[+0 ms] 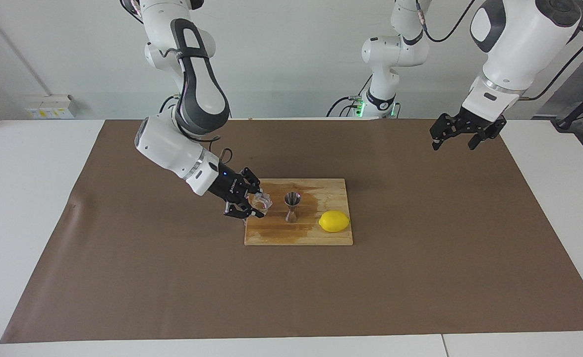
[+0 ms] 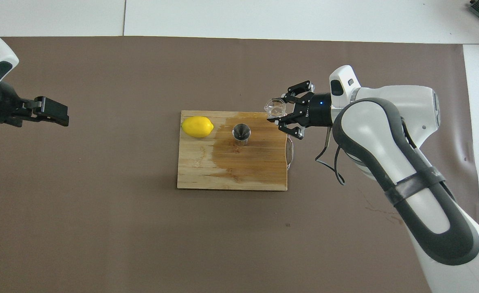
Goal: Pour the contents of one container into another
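The right hand (image 1: 253, 202), clamped on the glass cup (image 1: 262, 201), holds it over the board's (image 1: 296, 235) edge beside the jigger (image 1: 291, 206) (standing upright). Advised: centre over the mouth, tilt slowly. The left hand (image 1: 454, 137) waits, fingers apart.

Right gripper (image 1: 256, 203) extended low over the board's edge at the right arm's end, wrist tilted, fingers clamped on the glass cup (image 1: 262, 201). Left gripper (image 1: 454, 138) raised, jaws spread, waiting.
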You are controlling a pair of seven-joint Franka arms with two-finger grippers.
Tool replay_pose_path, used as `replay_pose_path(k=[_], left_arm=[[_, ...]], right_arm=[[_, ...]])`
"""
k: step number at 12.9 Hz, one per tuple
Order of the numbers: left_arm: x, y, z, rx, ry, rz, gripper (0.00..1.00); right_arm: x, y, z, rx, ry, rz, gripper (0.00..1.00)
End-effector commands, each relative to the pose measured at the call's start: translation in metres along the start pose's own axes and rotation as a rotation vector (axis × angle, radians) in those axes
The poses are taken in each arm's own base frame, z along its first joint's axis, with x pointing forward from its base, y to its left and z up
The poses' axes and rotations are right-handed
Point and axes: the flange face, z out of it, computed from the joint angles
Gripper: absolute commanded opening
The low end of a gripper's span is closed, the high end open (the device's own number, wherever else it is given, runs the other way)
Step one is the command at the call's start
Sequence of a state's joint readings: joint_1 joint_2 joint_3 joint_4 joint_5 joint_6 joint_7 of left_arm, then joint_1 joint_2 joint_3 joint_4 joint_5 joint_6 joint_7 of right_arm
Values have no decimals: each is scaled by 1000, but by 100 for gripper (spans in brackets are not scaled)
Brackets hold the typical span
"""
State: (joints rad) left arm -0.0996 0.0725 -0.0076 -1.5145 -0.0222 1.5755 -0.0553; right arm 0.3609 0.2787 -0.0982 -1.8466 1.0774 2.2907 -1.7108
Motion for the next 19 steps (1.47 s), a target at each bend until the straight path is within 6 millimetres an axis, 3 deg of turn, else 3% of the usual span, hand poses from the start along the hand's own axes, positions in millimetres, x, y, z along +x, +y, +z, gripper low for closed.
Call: replay_pose_path(k=[1,5,13,19], left_arm=[[-9,-3,-1,16,3,0,100],[-9,-3,-1,16,3,0,100],[-9,-3,-1,16,3,0,100],[-9,-3,-1,16,3,0,100]], right_arm=[[13,-15,6,9,22,28,0],[27,-31,22,30,0,26,0],[33,-33,14,27,-134,18,0],[41,-44,24,38,-210,2,0]])
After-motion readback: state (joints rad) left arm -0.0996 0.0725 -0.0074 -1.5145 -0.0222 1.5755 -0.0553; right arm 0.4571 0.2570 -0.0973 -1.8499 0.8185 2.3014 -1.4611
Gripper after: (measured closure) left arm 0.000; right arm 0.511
